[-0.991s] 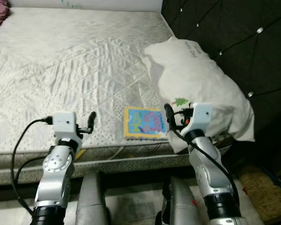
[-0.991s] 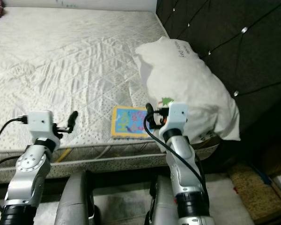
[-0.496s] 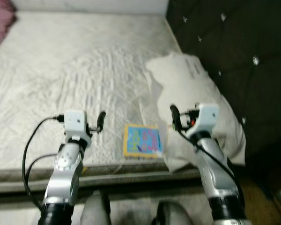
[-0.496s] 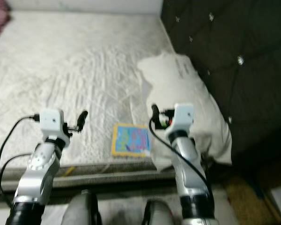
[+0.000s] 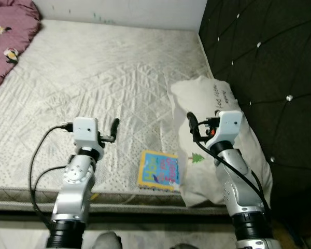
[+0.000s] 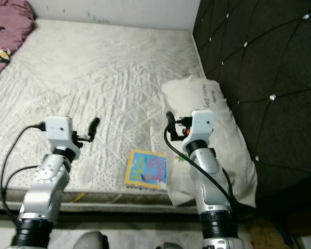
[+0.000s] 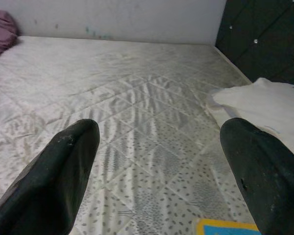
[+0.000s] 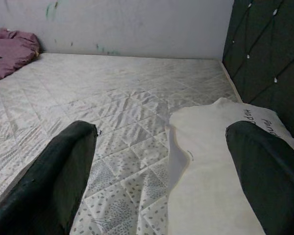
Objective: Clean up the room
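From the head, the flat, brightly printed yellow-bordered book [image 5: 159, 170] lay near the quilted white mattress's [image 5: 93, 78] front edge, touching the cream pillow [image 5: 225, 150]. Likely light and stiff; grip its edge. In the wrist views, left gripper [image 7: 171, 171] and right gripper [image 8: 171, 171] gaped empty.

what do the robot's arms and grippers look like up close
Both arms are silver metal with rounded joint housings and black cuffs lower down. Each wrist carries a white boxy camera block, with a looping black cable running down the arm. The left gripper and right gripper have long matte black fingers with rounded tips. The right wrist also has orange-red detail beside its block.
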Tool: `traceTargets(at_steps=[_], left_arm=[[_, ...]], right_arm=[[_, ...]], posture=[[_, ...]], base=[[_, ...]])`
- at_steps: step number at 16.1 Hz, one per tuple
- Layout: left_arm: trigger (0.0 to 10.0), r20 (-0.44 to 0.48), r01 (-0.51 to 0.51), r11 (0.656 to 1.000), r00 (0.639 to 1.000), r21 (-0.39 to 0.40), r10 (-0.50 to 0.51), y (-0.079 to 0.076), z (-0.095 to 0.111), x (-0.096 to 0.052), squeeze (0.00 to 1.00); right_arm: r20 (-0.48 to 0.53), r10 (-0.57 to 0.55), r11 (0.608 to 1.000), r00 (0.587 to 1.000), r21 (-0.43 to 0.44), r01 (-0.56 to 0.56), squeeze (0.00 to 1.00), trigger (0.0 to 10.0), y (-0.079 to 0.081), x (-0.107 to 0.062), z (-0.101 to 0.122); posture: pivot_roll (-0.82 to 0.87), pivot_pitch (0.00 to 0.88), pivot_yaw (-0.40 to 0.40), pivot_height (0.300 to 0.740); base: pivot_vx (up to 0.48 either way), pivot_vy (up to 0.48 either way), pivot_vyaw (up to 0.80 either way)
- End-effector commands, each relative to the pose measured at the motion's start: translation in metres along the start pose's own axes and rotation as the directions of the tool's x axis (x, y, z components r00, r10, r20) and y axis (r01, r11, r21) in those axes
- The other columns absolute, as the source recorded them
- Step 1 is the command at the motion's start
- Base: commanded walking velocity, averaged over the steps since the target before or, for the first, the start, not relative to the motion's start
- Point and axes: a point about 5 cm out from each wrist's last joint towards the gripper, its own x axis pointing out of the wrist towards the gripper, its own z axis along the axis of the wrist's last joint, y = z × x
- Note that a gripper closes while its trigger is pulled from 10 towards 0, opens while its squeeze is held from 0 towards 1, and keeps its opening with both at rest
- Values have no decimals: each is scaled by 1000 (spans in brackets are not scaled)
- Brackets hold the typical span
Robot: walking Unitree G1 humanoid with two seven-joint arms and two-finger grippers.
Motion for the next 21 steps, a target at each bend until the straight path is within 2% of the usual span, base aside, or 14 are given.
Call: traceTargets(at_steps=[1, 9, 13, 21], left_arm=[[10000, -10, 13, 1000, 1000, -5, -13, -3, -2, 0, 0], [10000, 1, 8, 999, 1000, -35, -8, -5, 2, 3, 0], [10000, -1, 1, 999, 1000, -42, -1, -4, 2, 3, 0], [10000, 0, -3, 999, 1000, -50, 3, -5, 3, 3, 0]], right_arm=[[-2, 1, 1000, 1000, -5, -1, 0, 10000, 0, 1, 0], [15, -20, 1000, 1000, -7, 20, 0, 10000, -3, 3, 3], [9, -26, 1000, 1000, -6, 26, 0, 10000, -3, 5, 2], [3, -33, 999, 999, -14, 33, 0, 10000, -5, 4, 1]], posture=[[5, 0, -75, 740], [4, 0, -83, 740], [5, 0, -82, 740], [1, 0, -83, 740]], base=[[0, 285, 0], [0, 466, 0], [0, 480, -770], [0, 480, 0]])
